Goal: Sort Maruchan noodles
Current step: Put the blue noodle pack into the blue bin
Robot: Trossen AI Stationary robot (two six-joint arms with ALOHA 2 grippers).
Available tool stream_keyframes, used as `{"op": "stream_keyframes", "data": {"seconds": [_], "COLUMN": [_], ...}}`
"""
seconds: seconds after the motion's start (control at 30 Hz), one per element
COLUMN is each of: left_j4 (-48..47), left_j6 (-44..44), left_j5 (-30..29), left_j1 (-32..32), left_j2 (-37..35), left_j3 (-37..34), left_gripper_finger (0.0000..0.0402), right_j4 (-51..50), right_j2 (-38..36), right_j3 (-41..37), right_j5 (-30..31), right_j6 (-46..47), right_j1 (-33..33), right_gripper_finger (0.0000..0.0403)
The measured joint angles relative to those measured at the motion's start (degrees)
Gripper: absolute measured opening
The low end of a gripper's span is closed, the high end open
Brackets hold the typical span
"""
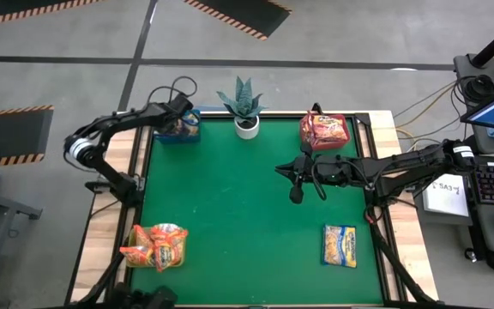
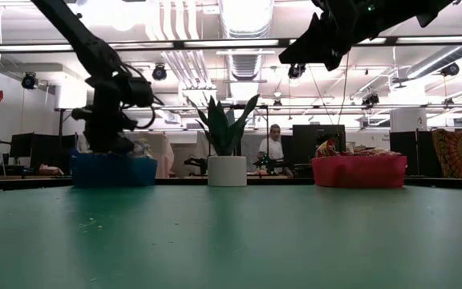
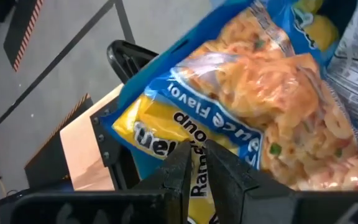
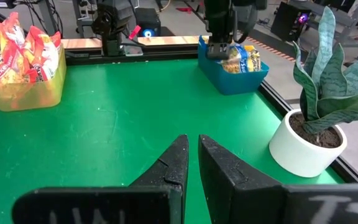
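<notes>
My left gripper hangs over the blue bin at the table's far left corner, fingers pointing down at a blue-edged yellow noodle packet lying in the bin. My right gripper hovers shut and holding nothing above the middle of the green mat. Another blue-edged yellow packet lies flat on the mat near the right near corner. Red packets fill the red bin. Orange packets stand in the yellow-green bin. My left gripper points down from above with its fingertips right at the printed face of the yellow packet in the blue bin. I cannot tell whether the tips touch it. The packet rests in the bin, tilted against its wall.
A potted plant in a white pot stands at the far edge between the blue and red bins. Open green mat lies between the bins. Wooden table borders flank the mat. A person sits in the room beyond.
</notes>
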Motion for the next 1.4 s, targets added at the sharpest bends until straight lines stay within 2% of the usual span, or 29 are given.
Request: {"op": "stream_keyframes", "data": {"seconds": [0.17,0.33,0.47,0.63,0.77,0.97,1.13,1.27,1.33,1.4], "left_j4": [-1.48,-2.77,-3.7,-3.06,-0.97,9.96,21.08,24.97,25.08,25.0], "left_j6": [0.11,-0.29,-2.73,-7.81,-11.64,-15.28,-11.57,-8.76,-8.65,-8.72], "left_j5": [0.11,0.17,0.79,6.01,6.04,5.92,5.83,5.75,5.63,5.6], "left_j1": [-0.96,-3.74,-9.23,-20.5,-31.92,-49.49,-60.38,-65.14,-65.99,-66.24], "left_j2": [-1.89,-10.7,-19.49,-28.77,-33.53,-36.08,-35.08,-33.44,-32.57,-31.82], "left_j3": [0.22,0.22,0.06,-1.77,-4.77,-9.81,-12.29,-12.68,-12.17,-12.07], "left_gripper_finger": [0.0036,0.0036,0.0036,0.0036,0.0036,0.0036,0.0036,0.0036,0.0036,0.0036], "right_j4": [-0.07,-0.86,-2.08,-2.99,-2.84,-2.7,-2.99,-10.41,-21.01,-36.45], "right_j2": [0.0,-0.02,-0.02,1.06,4.27,8.9,11.54,13.32,13.95,14.82], "right_j3": [0.0,0.0,0.0,-0.42,-0.54,0.15,2.08,4.48,6.36,8.62], "right_j5": [0.0,-0.02,-0.71,-7.28,-12.1,-18.81,-30.2,-40.1,-43.51,-44.17], "right_j6": [0.03,1.39,4.62,11.6,17.11,25.2,38.08,52.53,58.01,61.54], "right_j1": [0.0,0.0,0.04,0.07,1.19,4.75,7.16,10.44,13.03,15.95], "right_gripper_finger": [0.0028,0.0028,0.0028,0.0028,0.0028,0.0028,0.0028,0.0028,0.0028,0.0028]}}
